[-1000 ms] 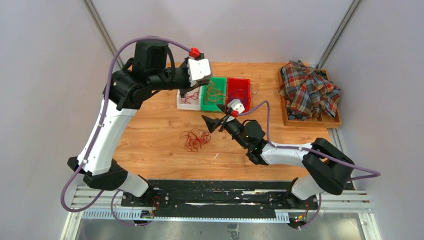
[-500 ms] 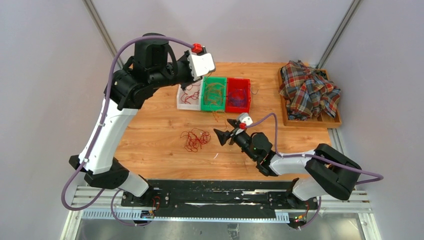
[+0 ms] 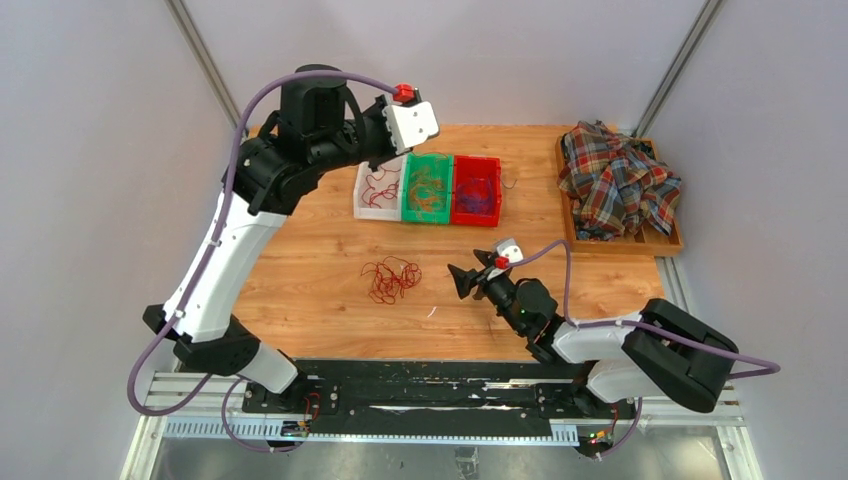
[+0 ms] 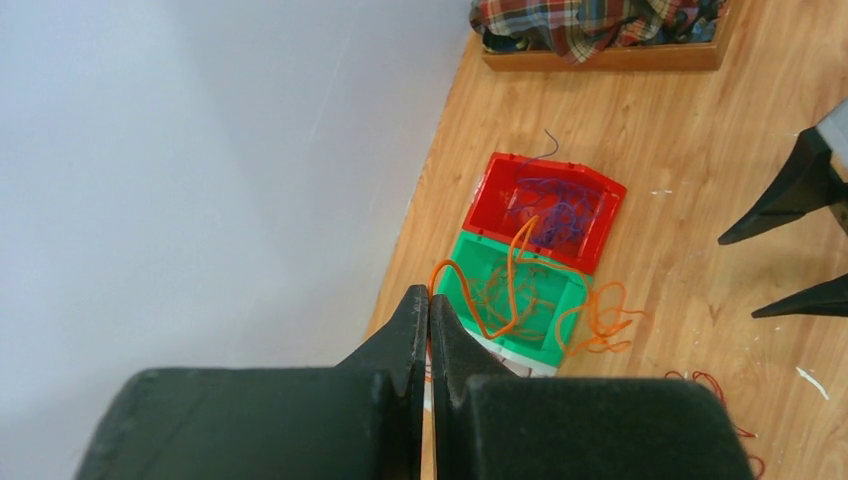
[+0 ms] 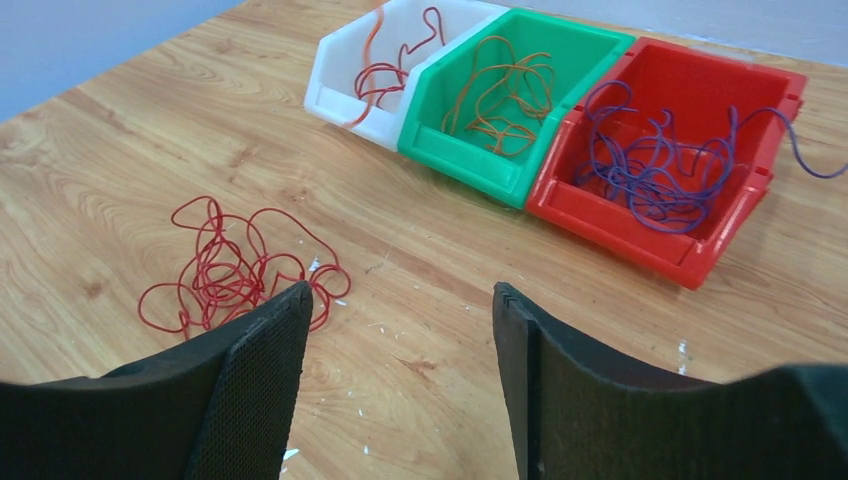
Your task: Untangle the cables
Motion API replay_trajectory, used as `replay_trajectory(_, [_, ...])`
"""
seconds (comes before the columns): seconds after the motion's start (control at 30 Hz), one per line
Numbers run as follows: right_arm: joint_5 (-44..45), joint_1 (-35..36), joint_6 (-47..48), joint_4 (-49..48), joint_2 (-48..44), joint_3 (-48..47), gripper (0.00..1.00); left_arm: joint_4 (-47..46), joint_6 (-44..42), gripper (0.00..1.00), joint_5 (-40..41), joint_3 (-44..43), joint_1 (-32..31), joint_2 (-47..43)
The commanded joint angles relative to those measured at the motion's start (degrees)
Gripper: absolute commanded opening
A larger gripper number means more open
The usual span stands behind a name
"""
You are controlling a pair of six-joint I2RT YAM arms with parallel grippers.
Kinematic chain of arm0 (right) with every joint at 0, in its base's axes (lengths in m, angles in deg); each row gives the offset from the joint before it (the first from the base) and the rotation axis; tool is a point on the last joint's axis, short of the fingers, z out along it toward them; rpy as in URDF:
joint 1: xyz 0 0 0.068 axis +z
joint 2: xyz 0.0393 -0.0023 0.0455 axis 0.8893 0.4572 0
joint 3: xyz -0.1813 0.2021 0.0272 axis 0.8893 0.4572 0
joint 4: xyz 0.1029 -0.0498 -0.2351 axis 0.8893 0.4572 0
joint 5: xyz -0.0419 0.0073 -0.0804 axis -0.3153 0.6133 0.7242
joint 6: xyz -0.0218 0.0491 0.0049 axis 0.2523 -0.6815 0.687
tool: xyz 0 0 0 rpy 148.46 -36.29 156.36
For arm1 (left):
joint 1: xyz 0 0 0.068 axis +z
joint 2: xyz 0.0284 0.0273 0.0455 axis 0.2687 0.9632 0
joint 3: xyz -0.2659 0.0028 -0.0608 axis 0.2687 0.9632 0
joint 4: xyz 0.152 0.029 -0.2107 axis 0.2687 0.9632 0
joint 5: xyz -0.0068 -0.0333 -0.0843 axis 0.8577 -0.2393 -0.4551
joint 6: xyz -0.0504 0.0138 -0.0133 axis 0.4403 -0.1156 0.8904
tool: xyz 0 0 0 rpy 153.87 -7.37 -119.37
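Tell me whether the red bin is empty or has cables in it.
Not empty. The red bin holds a loose bunch of purple cables, with one strand trailing out over its rim.

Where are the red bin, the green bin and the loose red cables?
red bin [image 5: 620, 232], right wrist view, near wall.
green bin [image 5: 465, 163], right wrist view, near wall.
red cables [image 5: 232, 272], right wrist view, middle of the tangle.
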Motion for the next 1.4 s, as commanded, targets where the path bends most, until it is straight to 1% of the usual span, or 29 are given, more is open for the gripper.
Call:
replay_trajectory(0.0, [5.47,0.55,2.21,-0.88,-2.59,1.77,0.69,-5.75,-1.07,0.00,2.99,3.46,-0.26,1.22])
replay_trajectory(0.1, [9.61,0.45,1.40,-2.86,-2.97,3.61,0.74,-11.08,-2.59,0.00,6.71,8.21,-0.21,2.01])
replay_trajectory(0.17, [10.37,0.27,1.12,-4.94,-2.42,4.54,0.76,-14.27,-3.03,0.00,9.73,10.12,-0.17,3.53])
replay_trajectory(0.3, [10.93,0.30,0.56,-8.08,-1.24,5.66,0.77,-16.86,-3.85,0.00,14.28,9.41,0.37,8.55])
replay_trajectory(0.37, [13.37,0.31,0.05,-8.81,-1.18,6.16,0.77,-19.03,-4.18,0.00,16.04,9.36,0.84,10.61])
replay_trajectory(0.43, [13.66,0.31,-0.04,-9.46,-1.11,6.47,0.77,-21.07,-5.20,0.00,17.33,9.28,1.45,12.71])
replay_trajectory(0.57, [13.67,0.31,-0.04,-10.61,-0.07,6.54,0.77,-24.77,-6.96,0.00,18.48,9.09,3.07,15.84])
replay_trajectory(0.77, [13.85,0.22,-0.04,-11.63,0.71,6.52,0.78,-27.90,-9.77,0.00,19.98,9.51,3.99,19.10])
replay_trajectory(1.0, [13.90,0.22,-0.04,-12.46,1.28,6.63,0.78,-30.02,-8.97,0.00,19.35,10.39,4.04,21.86])
replay_trajectory(1.13, [14.01,0.19,-0.10,-12.77,1.26,6.87,0.78,-31.07,-8.22,0.00,19.61,13.15,4.05,23.38])
replay_trajectory(1.37, [14.28,-0.13,-0.55,-13.26,1.40,7.12,0.78,-29.73,-5.92,0.00,19.13,16.02,4.05,26.08])
